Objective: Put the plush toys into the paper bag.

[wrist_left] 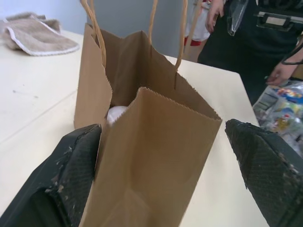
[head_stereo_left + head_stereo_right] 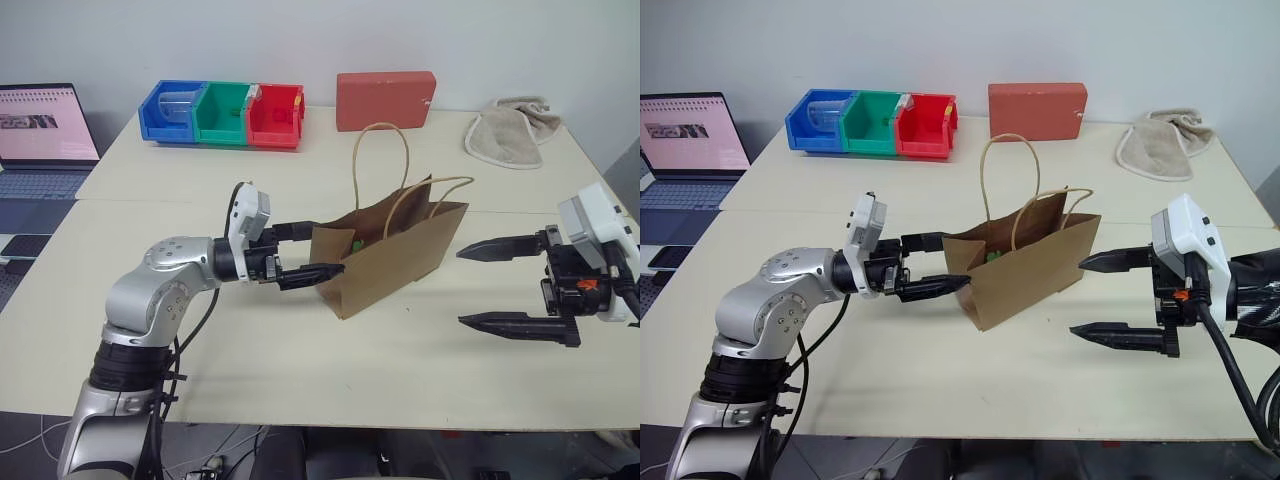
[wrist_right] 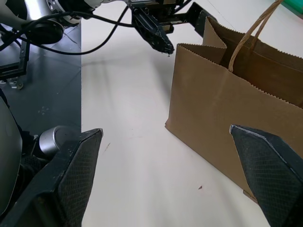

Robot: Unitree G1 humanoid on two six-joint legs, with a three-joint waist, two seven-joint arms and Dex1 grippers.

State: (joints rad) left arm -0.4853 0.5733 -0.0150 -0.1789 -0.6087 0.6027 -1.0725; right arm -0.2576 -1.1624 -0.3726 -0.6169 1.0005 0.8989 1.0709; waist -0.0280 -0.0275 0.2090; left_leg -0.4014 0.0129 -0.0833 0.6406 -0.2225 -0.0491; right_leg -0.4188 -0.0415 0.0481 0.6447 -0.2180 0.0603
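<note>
Jaws spread; paper bag (image 2: 390,255) holds plush toys (image 1: 116,113).

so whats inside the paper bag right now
Through the open top of the paper bag show a bit of green and something white. The bag's walls cover everything else.

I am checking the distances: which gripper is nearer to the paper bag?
Left. The left gripper straddles one end of the paper bag, fingers open; the right gripper is open off its other end, apart.
</note>
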